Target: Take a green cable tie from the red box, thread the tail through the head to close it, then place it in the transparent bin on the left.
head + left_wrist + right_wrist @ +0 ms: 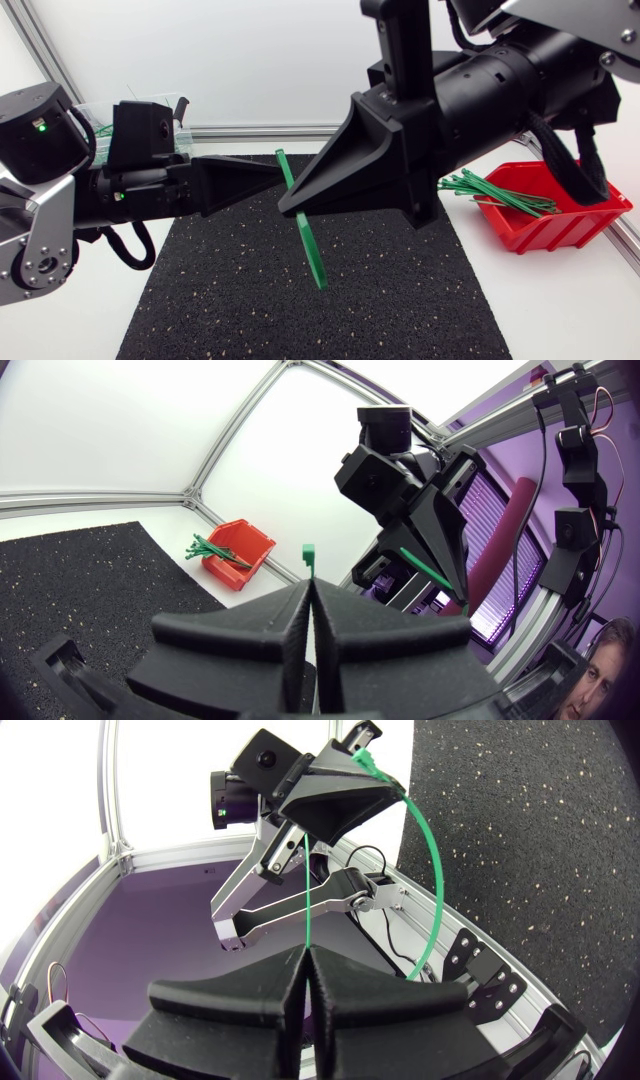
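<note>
Both end effectors are clamped shut on the one green cable tie (310, 245). The left end effector (275, 178) pinches it just below the head, which pokes up past the fingertips in the left wrist view. The right end effector (290, 203) nips the thin tail. Between them the strap bows down in a loop that hangs above the black mat (250, 300), clear of the bench (560, 310).

We judge the step in hand to be threading, and we cannot tell whether the tail has entered the head yet. To do it well, we should hold the head steady with its slot facing the right fingers. We should feed the tail straight along its own line and grip it near its tip so it does not buckle. Twisting the strap risks the tail skating past the slot.

Our left arm reaches in level from the left, fingers pointing right. Our right arm comes in from the far right, held high, fingers pointing left, so the tips meet almost nose to nose. Spare ties (495, 192) lie in the red box (560, 232) at the right. The transparent bin (184, 128) sits at the far left, behind the left arm.
</note>
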Robot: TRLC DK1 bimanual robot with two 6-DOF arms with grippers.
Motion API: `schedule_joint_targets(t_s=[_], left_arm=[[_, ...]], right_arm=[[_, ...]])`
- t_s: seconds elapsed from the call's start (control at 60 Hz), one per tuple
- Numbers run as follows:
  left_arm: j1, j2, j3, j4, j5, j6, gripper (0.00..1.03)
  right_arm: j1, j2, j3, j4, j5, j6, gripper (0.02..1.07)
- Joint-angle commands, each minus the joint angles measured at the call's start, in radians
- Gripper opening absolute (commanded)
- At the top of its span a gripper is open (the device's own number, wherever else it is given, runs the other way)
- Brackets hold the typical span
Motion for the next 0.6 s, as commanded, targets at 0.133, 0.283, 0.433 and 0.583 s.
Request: schedule_joint_targets(t_s=[0.133,0.283,0.433,0.583], left_arm=[[-0.020,-0.016,-0.036,0.036,-0.019,-0.018,0.04],[-0.033,-0.018,-0.042,0.047,-0.030,-0.014,0.04],[-0.049,-0.025,-0.043,0.051,-0.030,-0.008,0.04],[-0.058,-0.044,-0.051,0.056,-0.036,0.006,0.04]], right_arm=[[-0.015,0.018,0.026,-0.037,-0.009,0.035,0.07],[-0.018,0.030,0.029,-0.042,-0.011,0.036,0.07],[-0.021,0.047,0.027,-0.047,-0.012,0.036,0.07],[-0.027,0.052,0.026,-0.048,-0.012,0.039,0.07]])
